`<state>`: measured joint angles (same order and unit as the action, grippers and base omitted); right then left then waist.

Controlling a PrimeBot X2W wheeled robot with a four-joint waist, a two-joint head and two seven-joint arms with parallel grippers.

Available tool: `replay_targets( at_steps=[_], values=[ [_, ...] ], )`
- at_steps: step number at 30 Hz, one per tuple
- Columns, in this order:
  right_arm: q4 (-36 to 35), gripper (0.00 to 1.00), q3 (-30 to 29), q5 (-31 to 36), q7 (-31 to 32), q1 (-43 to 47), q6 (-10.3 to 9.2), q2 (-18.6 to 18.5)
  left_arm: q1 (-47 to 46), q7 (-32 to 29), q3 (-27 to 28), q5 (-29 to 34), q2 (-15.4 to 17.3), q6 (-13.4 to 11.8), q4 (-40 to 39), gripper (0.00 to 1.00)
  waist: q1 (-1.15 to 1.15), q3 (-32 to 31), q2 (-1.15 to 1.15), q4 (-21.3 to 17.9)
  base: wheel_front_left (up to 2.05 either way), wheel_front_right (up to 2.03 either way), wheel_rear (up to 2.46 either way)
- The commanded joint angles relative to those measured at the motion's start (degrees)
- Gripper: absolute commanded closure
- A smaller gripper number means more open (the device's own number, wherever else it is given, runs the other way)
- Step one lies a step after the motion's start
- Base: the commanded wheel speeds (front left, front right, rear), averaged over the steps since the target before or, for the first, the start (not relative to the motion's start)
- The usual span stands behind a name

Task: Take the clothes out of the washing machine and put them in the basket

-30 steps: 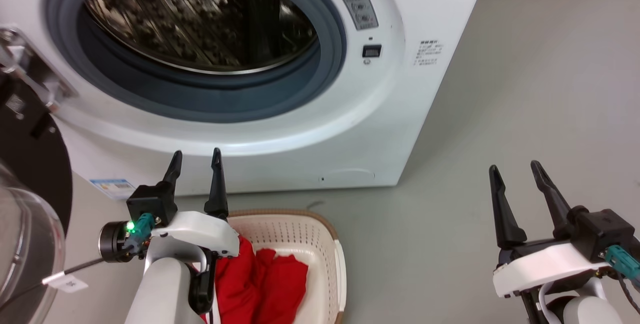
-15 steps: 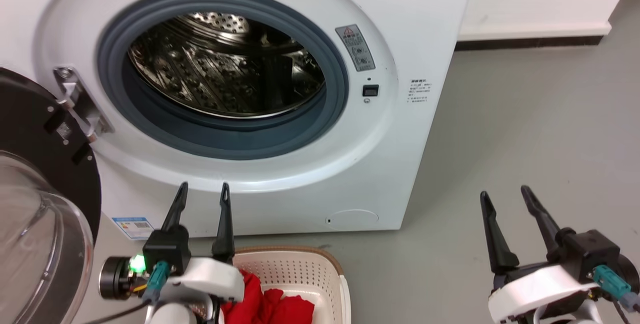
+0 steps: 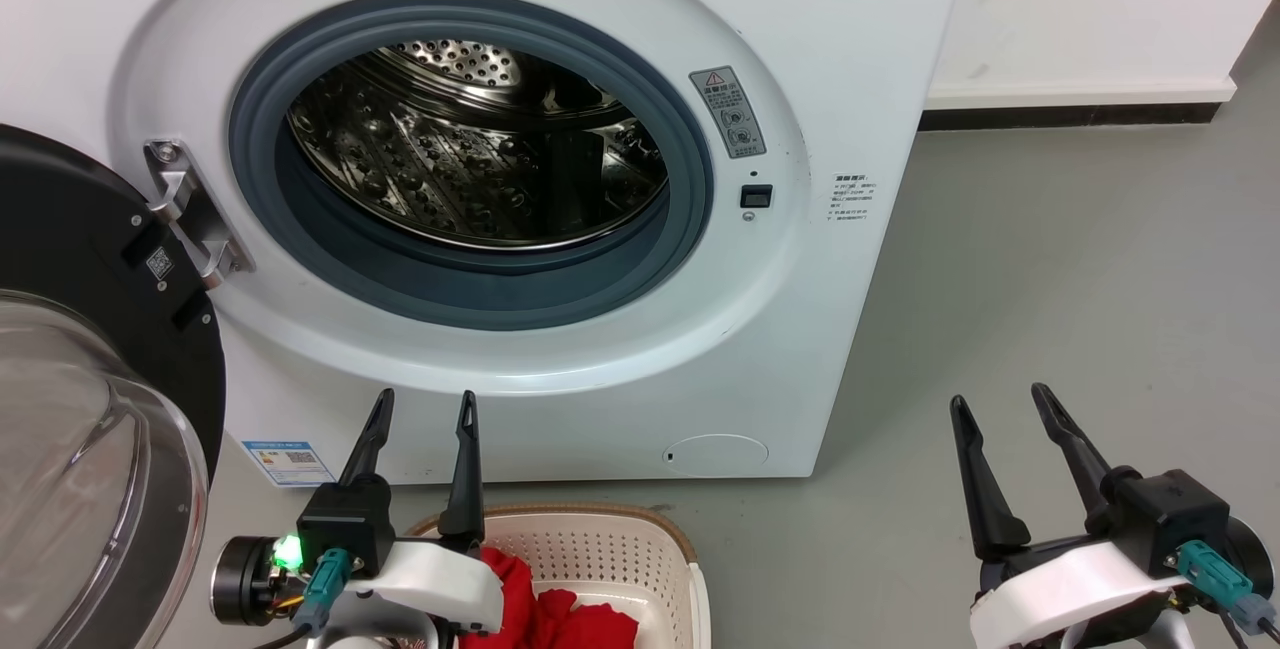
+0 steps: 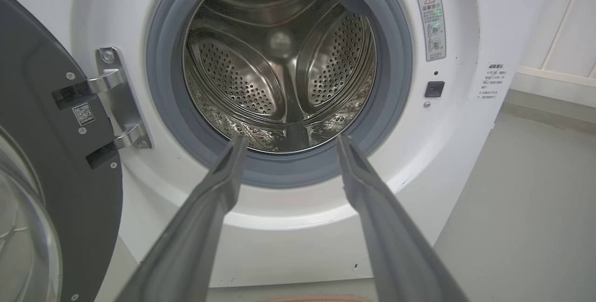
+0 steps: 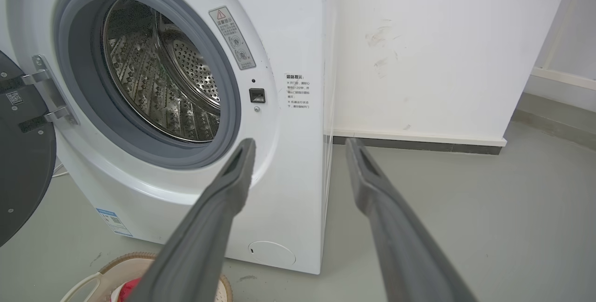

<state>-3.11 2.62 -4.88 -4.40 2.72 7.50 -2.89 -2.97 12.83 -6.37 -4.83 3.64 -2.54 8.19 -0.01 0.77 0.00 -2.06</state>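
The white washing machine [image 3: 820, 49] stands in front of me with its porthole open; its steel drum [image 4: 279, 60] holds no fabric that I can see. The red clothes [image 3: 560, 614] lie in the cream basket [image 3: 640, 539] on the floor below the porthole. My left gripper [image 3: 424, 404] is open above the basket's left rim, fingers pointing at the washer, nothing between them. My right gripper [image 3: 998, 397] is open over bare floor to the right. In the right wrist view the basket [image 5: 111, 265] and a scrap of the red clothes [image 5: 130, 288] show at the bottom left.
The black-framed glass door [image 3: 90, 409] hangs open at the left, close to my left arm. Grey floor [image 3: 1080, 279] stretches to the right of the washer, ending at a white wall with a dark skirting [image 3: 1070, 114].
The head camera has tilted up: the washer, basket and both grippers sit lower in the picture. Less of the red clothes is in view. Both grippers stay open.
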Motion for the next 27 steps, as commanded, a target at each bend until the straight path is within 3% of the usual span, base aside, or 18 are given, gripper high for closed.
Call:
replay_targets(
  at_steps=[1, 20, 21, 27],
  values=[
    [-0.2, 0.0, 0.0, 0.3, 0.1, 0.2, -0.02, 0.0, 0.4, -0.1, 0.0, -0.2, 0.3, -0.3, -0.4, 0.0, 0.01, 0.1, 0.0, -0.1, 0.0, 0.0, 0.0],
    [0.6, 0.0, -0.2, -0.5, -0.5, -0.2, -0.02, 0.0, 0.1, -0.1, -0.4, -1.6, 0.8, -0.5, -0.4, 0.0, 0.01, 0.4, 0.0, 0.1, 0.0, 0.0, 0.0],
    [0.8, 1.0, -0.2, -0.2, -0.3, 0.0, 0.01, 0.0, 0.2, -0.3, -0.5, -1.6, 0.7, -0.5, -0.2, 1.0, 0.01, 0.4, 0.0, 0.1, 0.0, 0.0, 0.0],
    [2.0, 1.0, -0.1, -5.5, -0.2, 0.3, 0.01, -0.2, 0.0, -1.8, 0.6, -6.5, 0.6, 0.1, 1.5, 1.0, 0.01, 0.3, 0.0, 0.2, 0.0, 0.0, 0.0]
  ],
)
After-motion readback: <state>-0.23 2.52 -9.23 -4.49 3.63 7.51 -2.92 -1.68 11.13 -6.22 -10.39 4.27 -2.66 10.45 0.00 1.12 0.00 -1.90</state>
